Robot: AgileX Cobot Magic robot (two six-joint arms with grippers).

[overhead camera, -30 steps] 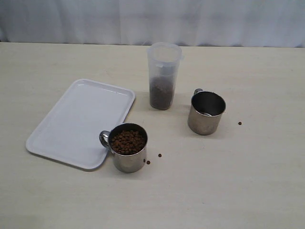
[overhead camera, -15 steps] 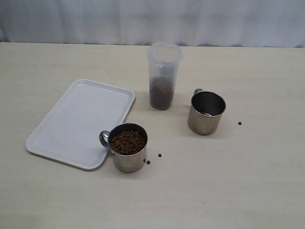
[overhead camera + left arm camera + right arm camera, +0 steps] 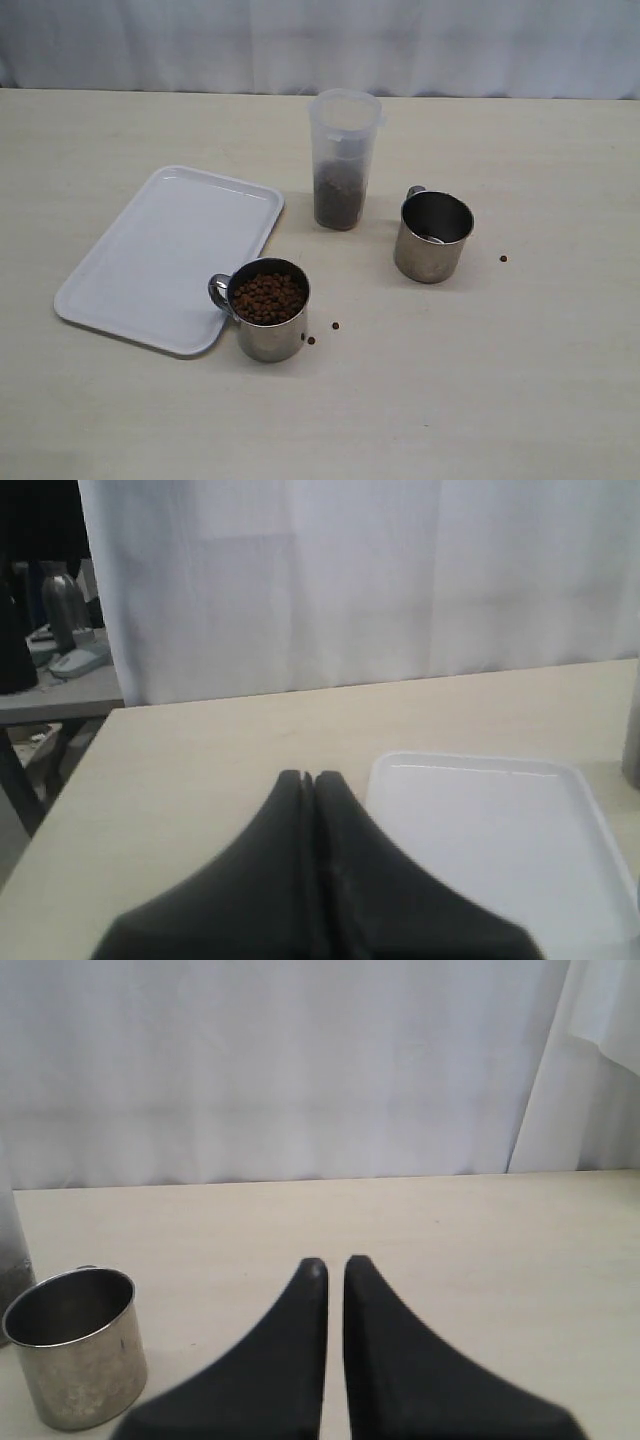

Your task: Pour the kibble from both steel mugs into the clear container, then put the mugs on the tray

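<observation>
In the exterior view a steel mug (image 3: pixel 268 322) full of kibble (image 3: pixel 268 297) stands at the near right corner of the white tray (image 3: pixel 150 260). The other steel mug (image 3: pixel 432 237) stands empty to the right. Between and behind them is the clear container (image 3: pixel 344 160), with kibble (image 3: pixel 338 200) in its lower part. Neither arm shows in that view. My left gripper (image 3: pixel 308 776) is shut and empty above the table beside the tray (image 3: pixel 490 820). My right gripper (image 3: pixel 335 1263) is shut on nothing, its fingers a sliver apart, with the empty mug (image 3: pixel 80 1360) off to one side.
Loose pellets lie on the table beside the full mug (image 3: pixel 335 325) and right of the empty mug (image 3: pixel 503 258). A white curtain (image 3: pixel 320 40) hangs behind the table's far edge. Past the table's side, the left wrist view shows a grey bench with clutter (image 3: pixel 60 650).
</observation>
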